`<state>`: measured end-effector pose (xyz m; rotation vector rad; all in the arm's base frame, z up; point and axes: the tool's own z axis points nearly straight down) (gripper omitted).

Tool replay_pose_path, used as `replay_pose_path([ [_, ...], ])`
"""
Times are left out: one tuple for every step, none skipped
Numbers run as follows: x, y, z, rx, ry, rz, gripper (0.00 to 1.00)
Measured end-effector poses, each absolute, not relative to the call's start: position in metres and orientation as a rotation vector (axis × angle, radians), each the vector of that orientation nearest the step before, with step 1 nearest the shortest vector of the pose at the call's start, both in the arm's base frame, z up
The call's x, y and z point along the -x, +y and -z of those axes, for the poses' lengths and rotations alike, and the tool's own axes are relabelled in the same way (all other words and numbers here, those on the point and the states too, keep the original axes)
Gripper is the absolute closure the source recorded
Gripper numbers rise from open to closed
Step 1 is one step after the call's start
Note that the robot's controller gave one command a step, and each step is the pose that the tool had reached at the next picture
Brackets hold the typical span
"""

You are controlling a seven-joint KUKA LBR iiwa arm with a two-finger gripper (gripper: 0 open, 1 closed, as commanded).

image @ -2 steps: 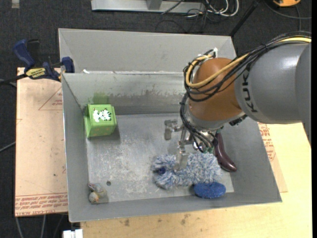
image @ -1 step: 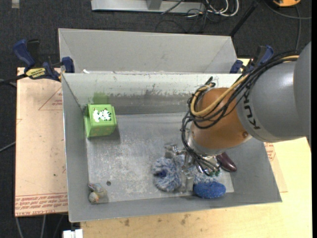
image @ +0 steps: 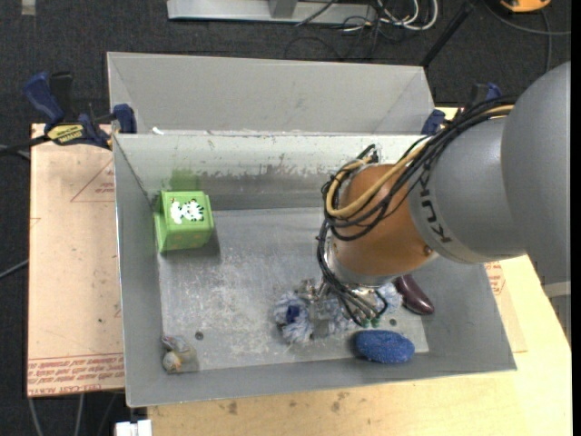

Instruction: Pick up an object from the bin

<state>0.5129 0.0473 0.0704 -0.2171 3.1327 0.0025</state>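
Blue-and-white fluffy tangle of threads (image: 298,321) lies on the floor of the grey metal bin (image: 227,275), toward the front and right of middle. My fingers (image: 329,309) hang at its right edge, under my orange wrist cover (image: 381,230). Whether they are spread or clenched I cannot tell, as the cover and cables hide them.

Just beside me, front right, sits a dark blue oval pad (image: 382,345), and a maroon rounded piece (image: 414,294) lies near on the right. I reckon a loose tangle could give me only a few strands, which might slip out on the lift. I might also nudge or catch the pad instead.

The small grey-brown lump (image: 177,360) in the front left corner and the green cube with a white picture (image: 186,221) at the back left are well apart from me, so I expect no trouble there.
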Motion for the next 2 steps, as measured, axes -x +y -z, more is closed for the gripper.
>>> replay_pose_path([
  [-0.513, 0.047, -0.07, 0.216, 3.133, -0.002, 1.0],
  [-0.497, 0.064, -0.217, 0.156, 3.136, -0.002, 1.0],
])
